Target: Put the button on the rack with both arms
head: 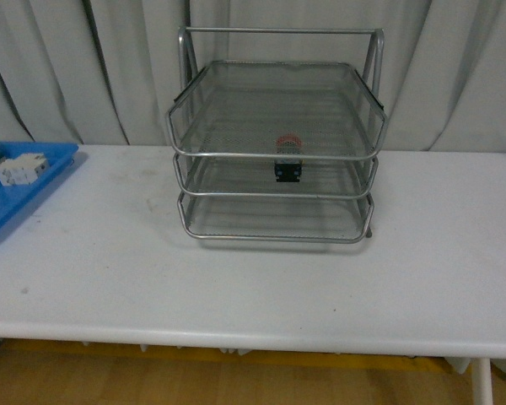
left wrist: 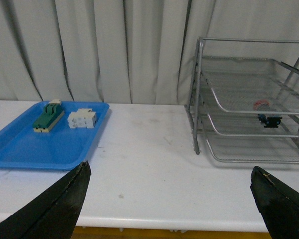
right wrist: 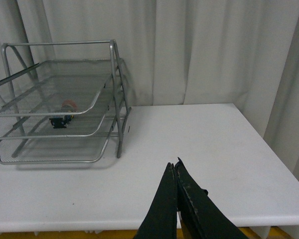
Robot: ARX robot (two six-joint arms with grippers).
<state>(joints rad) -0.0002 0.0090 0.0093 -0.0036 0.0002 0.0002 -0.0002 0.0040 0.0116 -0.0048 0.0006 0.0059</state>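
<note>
The silver wire-mesh rack stands at the back middle of the white table. The button, red cap over a dark body, rests on the rack's middle tier; it also shows through the mesh as the button and the button. Neither arm appears in the front view. My left gripper is open, its black fingers spread wide above the table's front edge, well short of the rack. My right gripper is shut on nothing, hovering over bare table to the right of the rack.
A flat blue tray lies at the table's left end, holding a green-and-cream block and a white block. It also shows as the blue tray in the front view. Grey curtains hang behind the table.
</note>
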